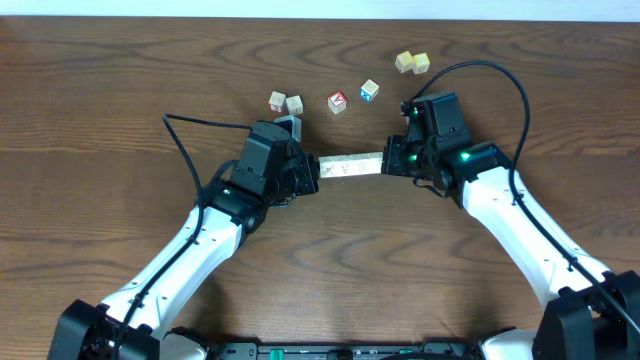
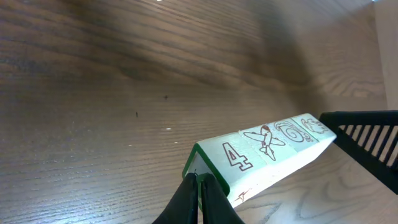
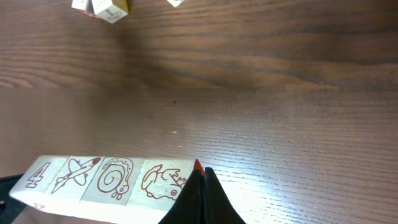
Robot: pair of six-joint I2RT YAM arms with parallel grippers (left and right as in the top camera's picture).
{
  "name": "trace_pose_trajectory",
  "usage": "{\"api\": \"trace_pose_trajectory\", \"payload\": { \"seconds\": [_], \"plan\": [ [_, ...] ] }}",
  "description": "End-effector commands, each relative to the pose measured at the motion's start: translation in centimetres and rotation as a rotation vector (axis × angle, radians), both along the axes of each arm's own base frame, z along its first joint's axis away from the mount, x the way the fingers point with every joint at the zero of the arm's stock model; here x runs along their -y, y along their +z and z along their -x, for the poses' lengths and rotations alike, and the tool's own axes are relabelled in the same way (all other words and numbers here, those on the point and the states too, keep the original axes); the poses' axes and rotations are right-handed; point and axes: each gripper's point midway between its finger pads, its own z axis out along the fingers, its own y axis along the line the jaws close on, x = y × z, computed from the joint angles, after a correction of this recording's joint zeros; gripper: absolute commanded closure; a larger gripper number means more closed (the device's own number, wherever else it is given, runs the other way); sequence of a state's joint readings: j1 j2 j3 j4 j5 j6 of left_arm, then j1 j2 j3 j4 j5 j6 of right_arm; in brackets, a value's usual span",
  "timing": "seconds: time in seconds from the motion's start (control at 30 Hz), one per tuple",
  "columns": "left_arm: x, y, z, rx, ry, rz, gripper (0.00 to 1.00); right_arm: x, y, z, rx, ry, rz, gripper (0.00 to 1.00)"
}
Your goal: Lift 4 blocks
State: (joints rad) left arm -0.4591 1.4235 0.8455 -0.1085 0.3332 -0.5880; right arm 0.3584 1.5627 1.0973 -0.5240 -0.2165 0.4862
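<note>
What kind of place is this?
Likely a robotics lab bench: the left gripper and right gripper squeeze a row of four blocks between them over a wood-grain table, loose toy cubes beyond.

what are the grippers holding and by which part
The row of four blocks, pinched lengthwise: left gripper presses the 4 end, right gripper the opposite end.

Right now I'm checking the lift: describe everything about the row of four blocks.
The row of four blocks: pale wooden cubes set end to end, level, brown line drawings on top: a 4, an airplane, a spiral, an animal. The shut left claw and right claw squeeze its ends; it seems raised off the table.
</note>
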Motion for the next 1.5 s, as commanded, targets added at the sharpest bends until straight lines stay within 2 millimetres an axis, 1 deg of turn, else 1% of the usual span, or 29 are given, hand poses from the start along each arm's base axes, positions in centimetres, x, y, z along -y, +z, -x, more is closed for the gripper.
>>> {"api": "trace_pose_trajectory", "payload": {
  "seconds": [0.0,0.1,0.2,0.6,0.7,0.87,0.97,1.1,1.3,1.47],
  "plan": [
    [3.7,0.6,1.7,-0.042,-0.139,0.104,0.93,-6.7,1.1,3.9,-0.092,0.220,-0.206,0.99],
    [3.8,-0.9,1.7,-0.080,-0.134,0.089,0.93,-6.7,0.9,4.0,-0.096,0.220,-0.205,0.99],
    [3.8,-1.6,1.7,-0.098,-0.133,0.081,0.93,-6.7,0.6,4.0,-0.105,0.220,-0.201,0.99],
    [3.8,-2.1,1.6,-0.106,-0.133,0.077,0.93,-8.7,-2.2,4.5,-0.152,0.261,-0.184,0.99],
    [3.8,-2.5,1.6,-0.116,-0.132,0.072,0.93,-8.6,-2.7,4.5,-0.163,0.259,-0.179,0.99],
    [3.7,-3.6,1.7,-0.143,-0.130,0.060,0.93,-8.5,-2.8,4.4,-0.161,0.253,-0.169,0.99],
    [3.9,-4.1,1.9,-0.155,-0.135,0.054,0.93,-8.0,-3.2,4.5,-0.169,0.237,-0.140,0.99],
    [4.2,-4.1,2.0,-0.152,-0.142,0.054,0.93,-7.7,-3.7,4.7,-0.178,0.231,-0.127,0.99],
    [4.2,-4.1,2.0,-0.152,-0.142,0.054,0.93,-7.2,-5.3,5.4,-0.191,0.220,-0.121,0.99],
    [4.1,-4.7,2.0,-0.167,-0.141,0.047,0.93,-7.1,-5.4,5.5,-0.195,0.220,-0.119,0.99]
  ]
}}
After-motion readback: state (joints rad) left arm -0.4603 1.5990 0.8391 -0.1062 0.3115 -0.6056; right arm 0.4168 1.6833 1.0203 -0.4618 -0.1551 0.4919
